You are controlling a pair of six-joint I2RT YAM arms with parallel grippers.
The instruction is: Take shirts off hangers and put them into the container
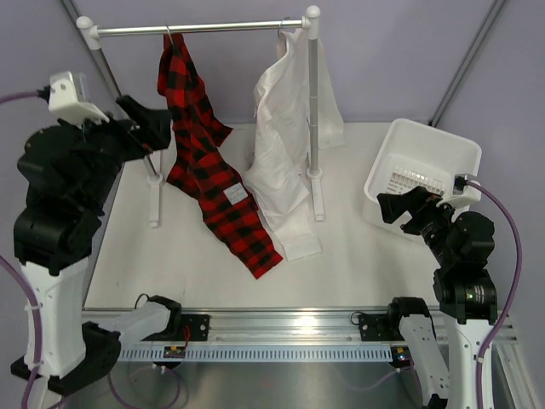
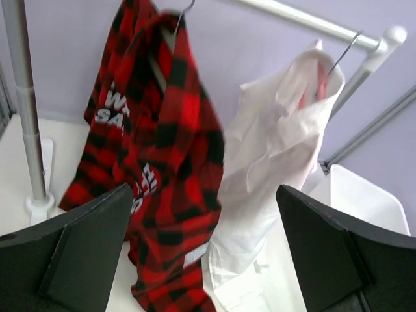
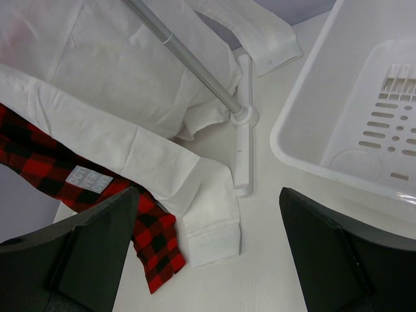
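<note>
Beneath lilac walls (image 1: 383,68), white table (image 1: 153,264)

Partial "WA", "SA" on plaid shirt (image 2: 170,140)

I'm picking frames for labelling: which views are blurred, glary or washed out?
Top view: sharp, with glare on the metal frame at the near edge; white shirt barely separates from the table. Left wrist: plaid shirt soft, slightly smeared. Right wrist: crisp, evenly lit, basket rim bright.
</note>
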